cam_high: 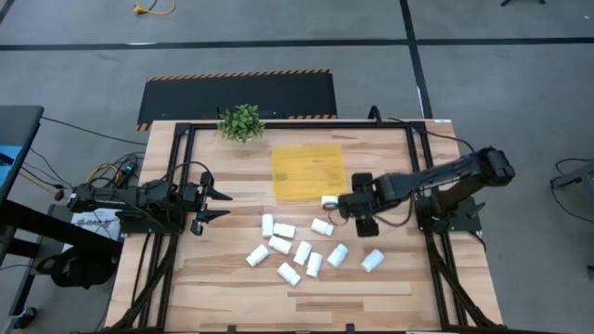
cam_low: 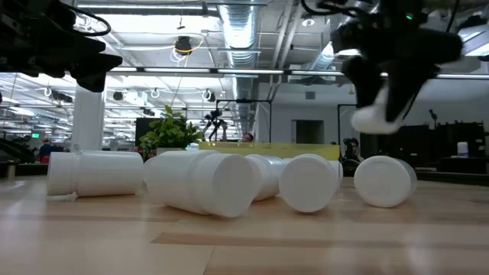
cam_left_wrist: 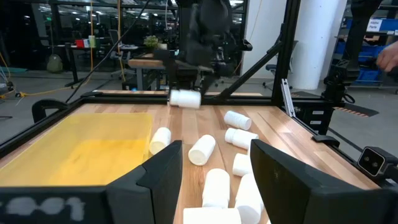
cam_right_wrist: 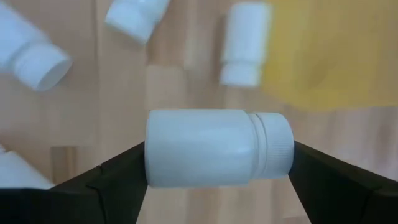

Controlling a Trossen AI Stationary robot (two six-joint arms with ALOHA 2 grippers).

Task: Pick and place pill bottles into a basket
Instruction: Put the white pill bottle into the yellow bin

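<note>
My right gripper (cam_high: 332, 201) hangs above the table just off the near right corner of the yellow basket (cam_high: 307, 173), shut on one white pill bottle (cam_right_wrist: 211, 148). The low view shows that bottle (cam_low: 374, 118) well above the tabletop. Several more pill bottles (cam_high: 302, 249) lie on their sides on the wood, nearer the front edge. My left gripper (cam_high: 221, 205) waits at the table's left side, level and open, with nothing between its fingers. My right gripper pinches the bottle lengthwise between its two fingers, one on the flat bottom (cam_right_wrist: 149, 155) and the other on the top of the cap (cam_right_wrist: 287, 149). The fingers come from above, pointing steeply down. The bottle lies level between them, lifted clear of the table.
A small green potted plant (cam_high: 241, 122) stands at the far edge, left of the basket. Dark frame rails (cam_high: 413, 158) run along the table's sides. One bottle (cam_high: 322, 226) lies close below the right gripper. Bare wood lies between the left gripper and the basket.
</note>
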